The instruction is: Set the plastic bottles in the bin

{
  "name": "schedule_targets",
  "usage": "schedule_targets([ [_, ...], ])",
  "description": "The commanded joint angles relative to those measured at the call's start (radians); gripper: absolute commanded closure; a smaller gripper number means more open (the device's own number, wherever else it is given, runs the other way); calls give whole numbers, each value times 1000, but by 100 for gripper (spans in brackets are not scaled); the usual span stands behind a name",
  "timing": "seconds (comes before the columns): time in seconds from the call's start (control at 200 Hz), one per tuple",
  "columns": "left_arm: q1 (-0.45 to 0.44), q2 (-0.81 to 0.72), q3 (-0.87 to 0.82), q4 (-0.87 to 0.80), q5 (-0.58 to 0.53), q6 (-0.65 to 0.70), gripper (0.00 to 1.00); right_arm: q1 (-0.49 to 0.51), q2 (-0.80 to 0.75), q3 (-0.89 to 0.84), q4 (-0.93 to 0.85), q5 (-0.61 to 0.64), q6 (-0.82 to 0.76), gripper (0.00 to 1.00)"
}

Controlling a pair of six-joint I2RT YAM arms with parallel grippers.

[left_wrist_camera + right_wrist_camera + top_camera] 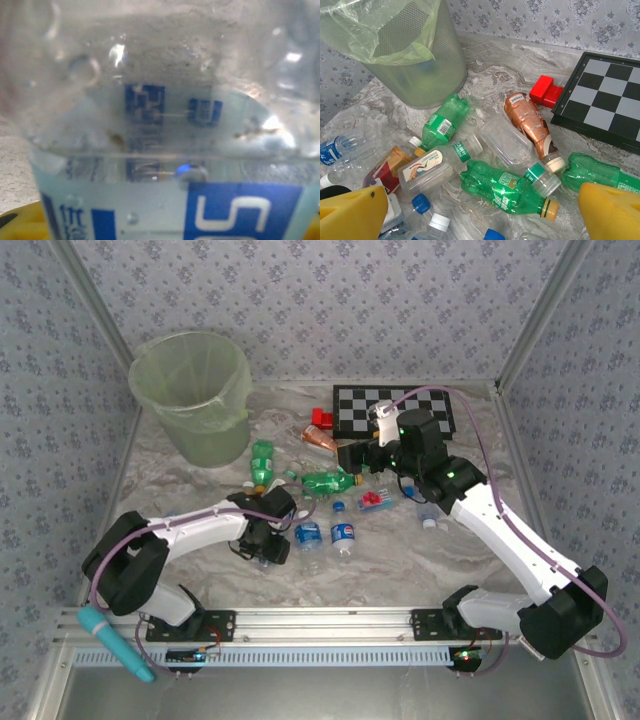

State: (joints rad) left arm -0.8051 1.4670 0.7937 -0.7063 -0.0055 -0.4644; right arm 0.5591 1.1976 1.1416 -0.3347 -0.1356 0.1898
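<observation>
Right gripper [481, 212] wide apart over a green bottle [505, 192]; left gripper [265, 540] straddles a clear blue-labelled bottle [165, 150], grip unclear

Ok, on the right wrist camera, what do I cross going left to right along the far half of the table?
bin → green bottle lying beside it → orange-brown bottle → checkerboard. The red block is left out, since it sits level with the orange-brown bottle.
</observation>
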Motion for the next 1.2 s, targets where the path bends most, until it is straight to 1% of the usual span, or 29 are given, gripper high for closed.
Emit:
schedule_targets([
  [0.0,0,-54,24,-37,-24,-30,41,4,-2,24,-9,-4,-19,0],
  [0.275,0,-154,64,-110,-61,-69,41,1,43,41,16,-36,-26,1],
  [0.405,0,-205,98,-139,-112,-80,41,1,65,43,22,-50,-29,1],
  [0.445,0,-218,114,-145,-130,-86,41,0,73,79,25,-56,-30,0],
  [0.66,25,-244,230,-167,-208,-89,42,-2,116,121,32,-89,-33,0],
  [0.79,64,-247,310,-160,-228,-81,42,-1,128,137,33,-94,-35,0],
  [0.9,110,-244,398,-156,-251,-45,42,-2,122,142,28,-90,-36,1],
  [1.194,316,-191,671,-152,-207,60,42,-1,99,119,22,-68,-32,0],
])
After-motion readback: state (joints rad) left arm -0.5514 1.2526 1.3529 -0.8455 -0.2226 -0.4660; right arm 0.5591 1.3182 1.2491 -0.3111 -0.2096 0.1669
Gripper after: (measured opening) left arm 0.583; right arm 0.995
